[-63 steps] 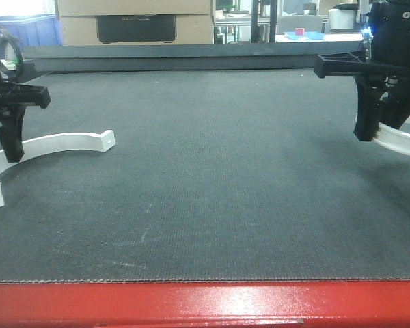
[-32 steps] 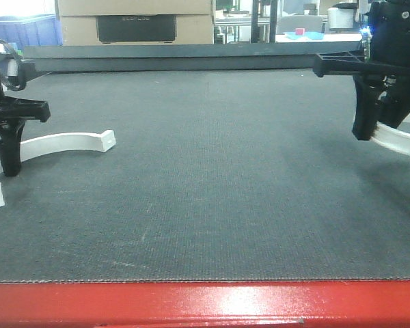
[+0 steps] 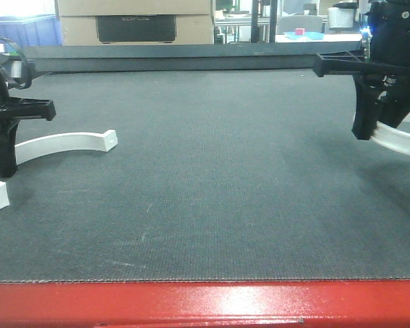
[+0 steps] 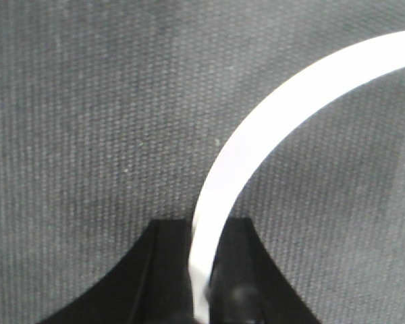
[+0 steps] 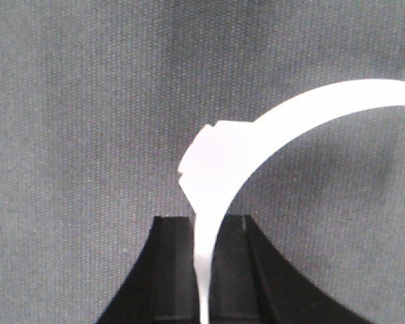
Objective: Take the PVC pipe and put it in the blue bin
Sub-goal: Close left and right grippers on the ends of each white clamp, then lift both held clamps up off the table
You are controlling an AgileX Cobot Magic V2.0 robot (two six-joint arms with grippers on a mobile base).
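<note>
Both claws loaded.

- My left claw (image 4: 202, 229) is closed nearly flat on the left PVC arc (image 3: 65, 142), a thin white curved strip. The pinch sits partway along the curve. The far end tab looks to rest on the dark mat (image 3: 212, 178). I cannot tell whether the near end is off it.
- My right claw (image 5: 202, 226) is likewise closed narrow on the right PVC arc (image 3: 400, 140), just behind its squared end tab. This piece appears to hang clear of the mat, trailing out to my right.

Handling, as I judge it:

- Light. A thin-walled strip, little load on the fingers.
- Stiff. It keeps its curve with no sag at the free end.
- Smooth and likely slippery. The pads bear on a thin edge, so the strip could pivot in the pinch when I swing.
- Not fragile. A firm squeeze should do no harm.
- Best hold is near the middle of the arc, so neither end levers down. My right grip near the tab leaves a long free tail; move that one slowly.

A blue container (image 3: 34, 29) shows far back on the left, possibly the bin; too little of it is visible to be sure.
</note>
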